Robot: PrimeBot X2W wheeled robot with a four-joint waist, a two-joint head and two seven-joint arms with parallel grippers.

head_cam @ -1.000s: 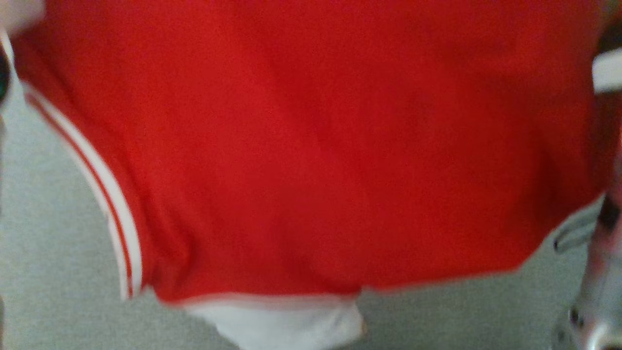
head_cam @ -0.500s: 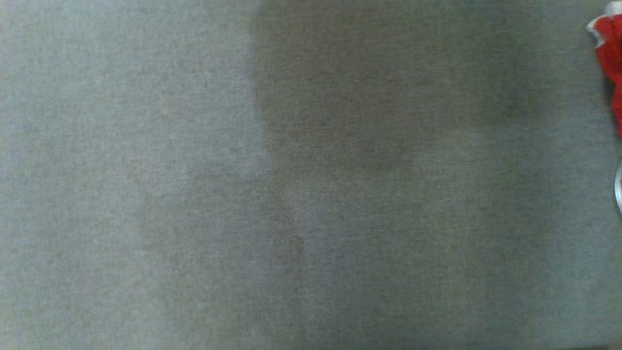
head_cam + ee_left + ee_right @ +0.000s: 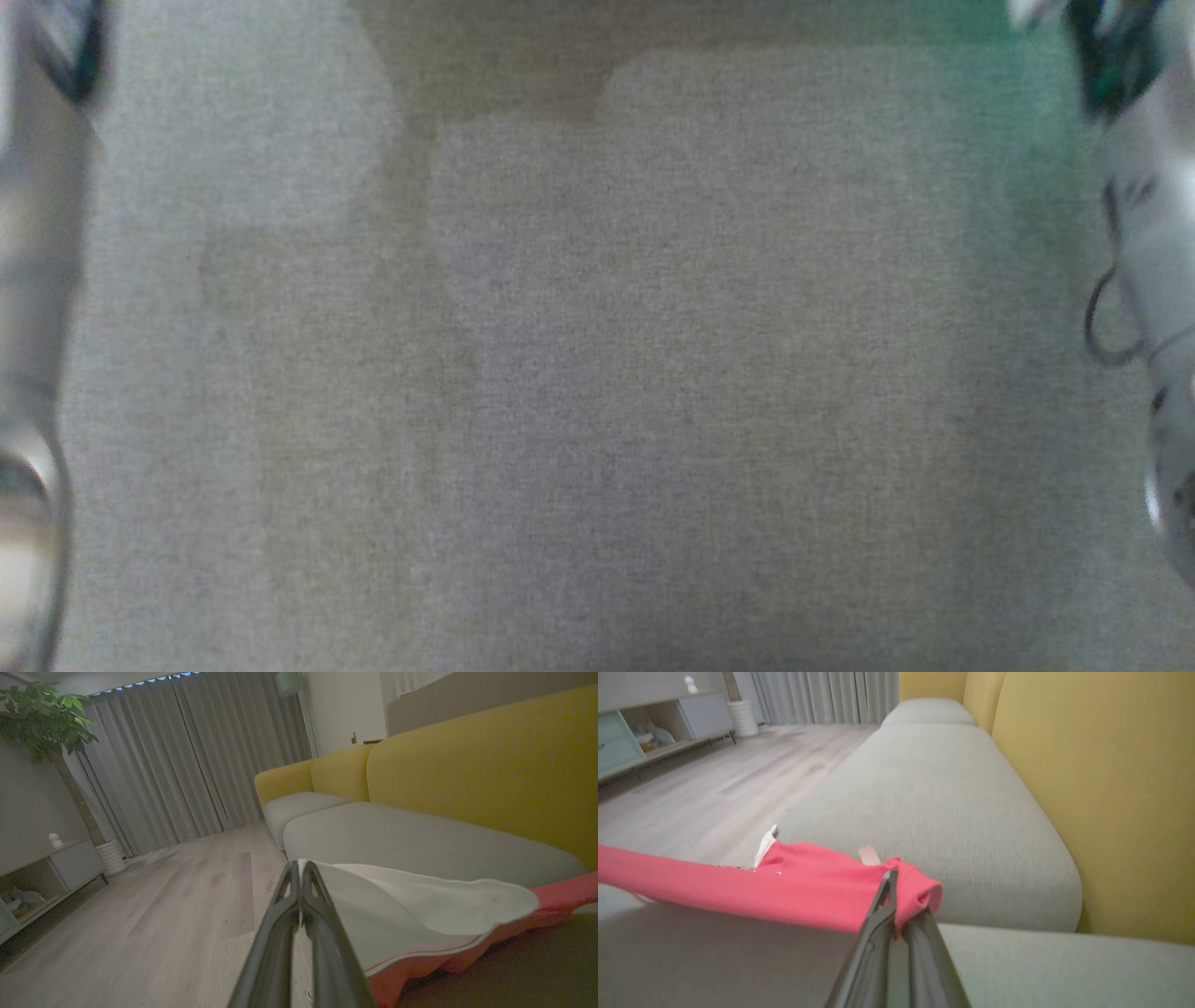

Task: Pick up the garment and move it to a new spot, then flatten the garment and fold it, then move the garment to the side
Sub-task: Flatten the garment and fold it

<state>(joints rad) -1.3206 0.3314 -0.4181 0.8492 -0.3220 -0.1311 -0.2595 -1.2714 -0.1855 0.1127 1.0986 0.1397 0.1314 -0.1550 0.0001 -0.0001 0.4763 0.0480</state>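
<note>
- The garment [image 3: 420,900] covered the head view a second ago. That view now shows bare seat cushion [image 3: 653,373]. Judgement: the garment is lifted clear, ready for laying flat.
- Left gripper [image 3: 301,865]: clamped on the garment's white-lined edge, with the cloth trailing rightward in its wrist view.
- Right gripper [image 3: 893,882]: clamped on a rolled red edge, with the cloth stretching leftward in its wrist view.

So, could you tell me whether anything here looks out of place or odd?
Nothing stands out: the left gripper and the right gripper each pinch one end of the red garment above the sofa seat.
</note>
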